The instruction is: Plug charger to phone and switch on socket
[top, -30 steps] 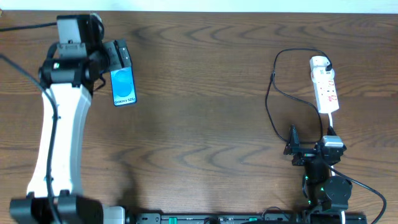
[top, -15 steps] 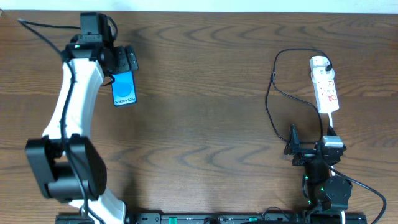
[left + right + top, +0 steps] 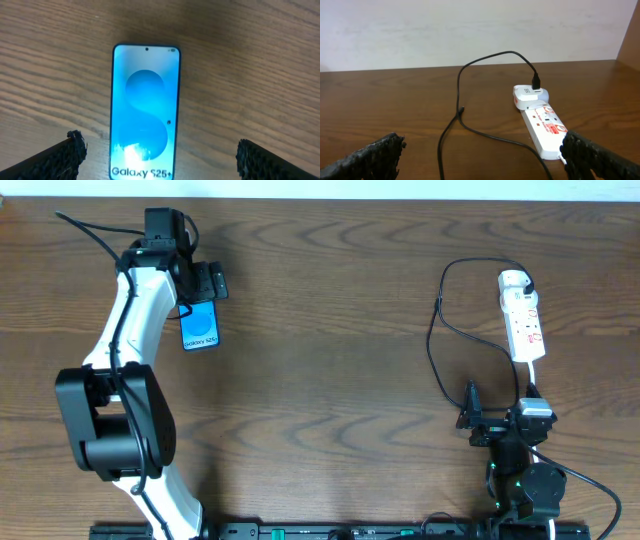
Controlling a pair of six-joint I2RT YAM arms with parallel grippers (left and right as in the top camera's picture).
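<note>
left arm (image 3: 122, 320): white links, black joint housings, thin black cable | right arm (image 3: 530, 485): black body, green indicator lights | fingers (image 3: 55, 160): black, coarse-textured tips

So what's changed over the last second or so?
The left gripper, open, shifted right and now hangs above the phone; it took hold of nothing. The phone, charger, socket and right gripper stayed where they were.

The phone (image 3: 200, 328) lies far left on the table (image 3: 330, 360), the socket (image 3: 524, 320) far right, charger (image 3: 431, 340) looped beside it.
</note>
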